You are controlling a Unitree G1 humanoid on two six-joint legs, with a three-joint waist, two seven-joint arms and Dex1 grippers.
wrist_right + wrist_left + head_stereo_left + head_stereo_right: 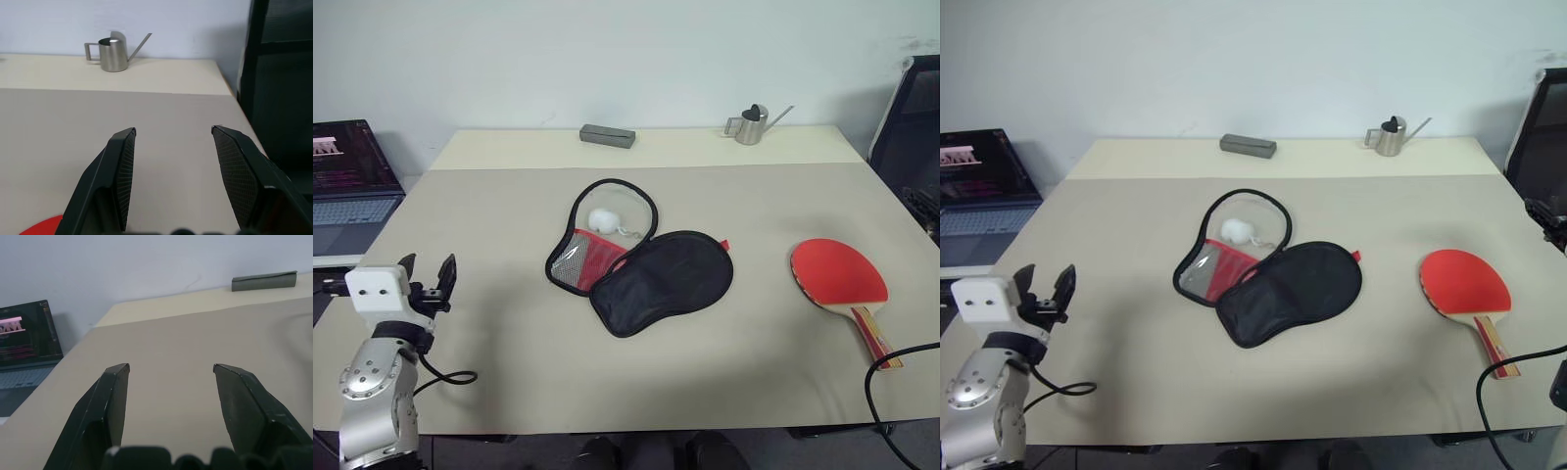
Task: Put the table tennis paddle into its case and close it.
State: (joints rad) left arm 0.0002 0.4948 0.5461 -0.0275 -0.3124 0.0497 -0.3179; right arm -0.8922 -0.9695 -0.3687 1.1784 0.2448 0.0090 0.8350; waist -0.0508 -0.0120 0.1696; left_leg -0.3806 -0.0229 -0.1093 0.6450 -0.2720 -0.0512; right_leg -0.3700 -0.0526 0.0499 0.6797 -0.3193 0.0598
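Head views: case unzipped at table centre, black flap folded aside, white ball inside. Paddle red face up, well apart near right edge. Left gripper at left edge, fingers spread, empty.

Left wrist view: fingers apart over bare tabletop; grey block at far edge.

Right wrist view: right gripper released, empty; metal watering can beyond.

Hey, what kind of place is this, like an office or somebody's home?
Probably an office or lab workspace: a plain beige table against a bare wall, an open laptop beside it, and a black office chair at the other side.
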